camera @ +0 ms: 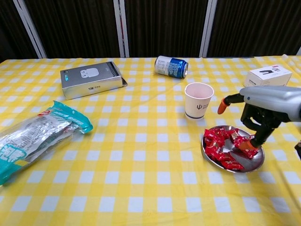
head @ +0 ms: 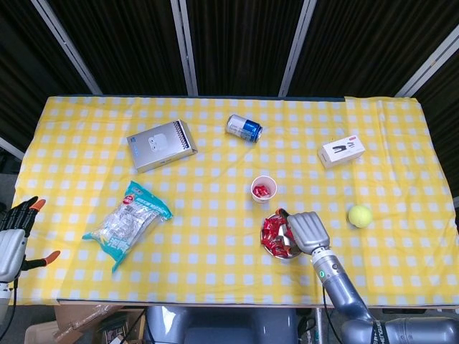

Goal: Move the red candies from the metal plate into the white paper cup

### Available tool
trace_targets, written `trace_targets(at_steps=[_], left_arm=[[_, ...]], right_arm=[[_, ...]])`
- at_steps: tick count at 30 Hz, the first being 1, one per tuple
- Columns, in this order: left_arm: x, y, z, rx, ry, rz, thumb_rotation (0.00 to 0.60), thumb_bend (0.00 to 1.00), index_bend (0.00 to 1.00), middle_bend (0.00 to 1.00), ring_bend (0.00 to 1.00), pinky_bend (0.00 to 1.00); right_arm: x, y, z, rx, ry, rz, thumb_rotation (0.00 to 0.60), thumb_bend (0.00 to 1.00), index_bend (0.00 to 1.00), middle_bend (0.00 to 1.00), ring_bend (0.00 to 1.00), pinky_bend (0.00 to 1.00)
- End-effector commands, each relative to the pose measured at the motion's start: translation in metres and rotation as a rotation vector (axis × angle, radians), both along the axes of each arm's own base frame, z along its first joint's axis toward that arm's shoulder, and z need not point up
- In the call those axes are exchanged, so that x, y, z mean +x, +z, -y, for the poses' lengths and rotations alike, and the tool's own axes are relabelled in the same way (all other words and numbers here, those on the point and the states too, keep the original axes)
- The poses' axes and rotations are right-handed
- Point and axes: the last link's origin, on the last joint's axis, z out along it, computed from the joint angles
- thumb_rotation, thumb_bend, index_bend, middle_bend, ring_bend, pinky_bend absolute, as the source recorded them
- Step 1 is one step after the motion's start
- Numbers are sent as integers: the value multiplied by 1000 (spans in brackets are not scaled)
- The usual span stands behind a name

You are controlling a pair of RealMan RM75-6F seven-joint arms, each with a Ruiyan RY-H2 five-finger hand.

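the right hand [camera: 254,120] hangs over the right side of the metal plate [camera: 254,161], fingers pointing down and apart, orange fingertips [camera: 246,145] still above the red candies [camera: 221,143] piled there; whether a candy is pinched between them cannot be told. from the head view the same hand [head: 308,231] covers the plate's right half [head: 276,251], the candies [head: 272,230] showing at its left. the white cup [camera: 198,100] stands upright just behind the plate, apart from it, with red candy visible inside it [head: 263,190] from above. a blue can [camera: 171,66] lies on its side further behind the cup. a grey box [camera: 92,79] sits well to the left of the plate, and a crinkled snack bag [camera: 35,136] lies nearer and further left. a white box [camera: 269,75] rests behind and right of the plate; a tennis ball [head: 360,216] lies to the plate's right. the left hand [head: 16,229] sits off the table's left edge, well away from the plate, fingers spread and holding nothing.
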Motion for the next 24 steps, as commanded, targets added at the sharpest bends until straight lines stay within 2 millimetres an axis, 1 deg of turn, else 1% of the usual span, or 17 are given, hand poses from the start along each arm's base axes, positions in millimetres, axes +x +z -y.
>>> trace_targets(at_steps=[1,8,14,21,24], left_arm=[[0,0,1,1,-3,-2,600,37,0,0,0,0],[-1,0,2,3,-11,-3,600,38,0,0,0,0],[-1,0,2,4,-9,-4,600,37,0,0,0,0],[-2,0,1,3,-1,-2,600,38,0,0,0,0],[-3,0,1,0,3,-2,600,37,0,0,0,0]], right_arm=[[-2,-8,-9,24,1,-4,600,259,235,833,845,950],[2,-20,-12,25,7,28,600,259,235,833,845,950],[10,-30,-7,23,14,57,600,259,235,833,845,950],[9,-39,3,20,-1,53,600,258,235,833,845,950],[7,-42,8,21,-11,50,600,258,256,833,845,950]])
